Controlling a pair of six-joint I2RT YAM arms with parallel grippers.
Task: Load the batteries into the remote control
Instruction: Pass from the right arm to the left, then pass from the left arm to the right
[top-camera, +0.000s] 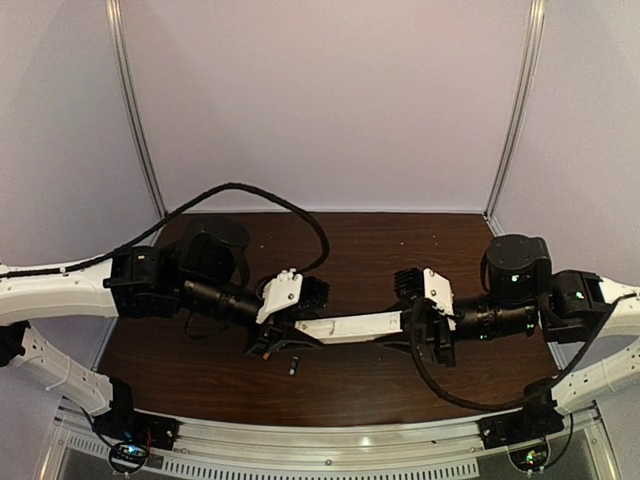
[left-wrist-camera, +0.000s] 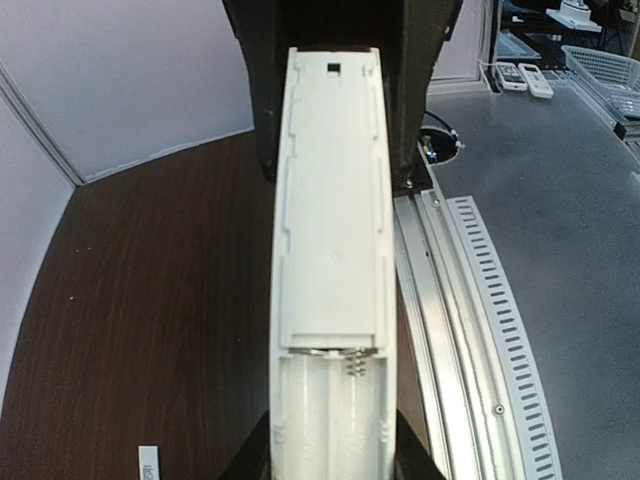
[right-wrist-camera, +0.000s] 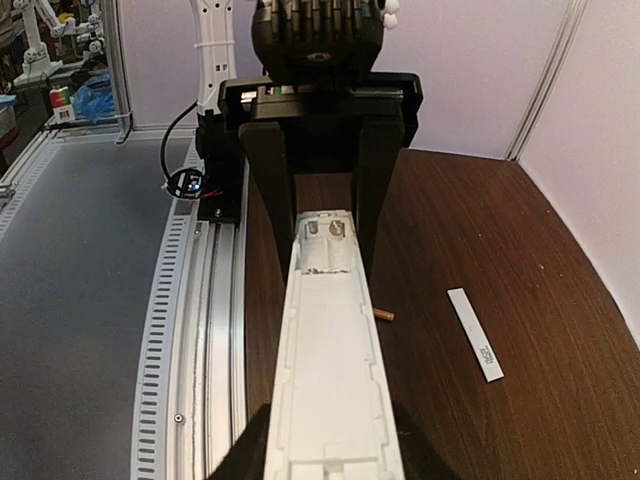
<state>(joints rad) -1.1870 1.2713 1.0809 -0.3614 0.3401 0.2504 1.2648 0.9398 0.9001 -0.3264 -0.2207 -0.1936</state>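
Together, tools (top-camera: 298, 332) (top-camera: 408, 322) grip remote control (top-camera: 352, 327)

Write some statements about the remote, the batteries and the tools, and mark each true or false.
1. The left tool and right tool both clamp the remote control. True.
2. The battery compartment is loaded. False: it is empty, springs bare.
3. The orange battery lies on the table. True.
4. The remote control lies flat on the table. False: the tools hold it up off it.
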